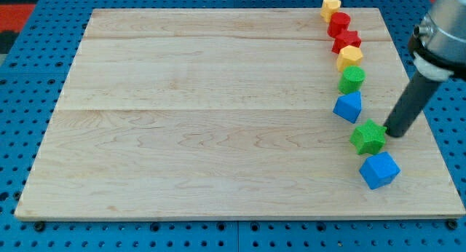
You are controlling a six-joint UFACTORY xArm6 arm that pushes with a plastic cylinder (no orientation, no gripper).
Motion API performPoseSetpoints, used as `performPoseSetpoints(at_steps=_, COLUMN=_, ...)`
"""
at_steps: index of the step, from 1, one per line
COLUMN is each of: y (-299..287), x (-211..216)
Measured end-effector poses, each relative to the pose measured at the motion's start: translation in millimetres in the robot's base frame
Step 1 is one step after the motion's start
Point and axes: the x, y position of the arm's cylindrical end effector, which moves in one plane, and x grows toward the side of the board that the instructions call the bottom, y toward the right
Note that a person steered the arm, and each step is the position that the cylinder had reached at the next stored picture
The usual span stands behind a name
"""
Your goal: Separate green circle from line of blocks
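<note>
A line of blocks runs down the right side of the wooden board [204,121]. From the view's top they are a yellow block [331,5], a red circle [338,22], a red star [346,41], a yellow block [350,57], the green circle [352,79], a blue block [349,106], a green star [369,137] and a blue cube [379,170]. My tip [394,132] rests on the board just right of the green star, almost touching it. It is below and to the right of the green circle, with the blue block between them.
The board lies on a blue pegboard table [29,77]. The board's right edge [429,135] is close behind my tip. The arm's grey body [444,33] hangs over the upper right corner.
</note>
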Motion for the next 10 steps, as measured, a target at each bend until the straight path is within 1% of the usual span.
performPoseSetpoints(at_steps=1, y=43, x=-67)
performPoseSetpoints(at_steps=2, y=27, x=-107)
performPoseSetpoints(at_steps=3, y=-32, x=-81)
performPoseSetpoints(at_steps=4, y=-72, x=-63)
performPoseSetpoints(at_steps=5, y=-24, x=-82)
performPoseSetpoints(at_steps=6, y=-52, x=-84)
performPoseSetpoints(at_steps=7, y=-124, x=-91)
performPoseSetpoints(at_steps=8, y=-126, x=-92)
performPoseSetpoints(at_steps=9, y=-123, x=-100)
performPoseSetpoints(at_steps=10, y=-135, x=-114)
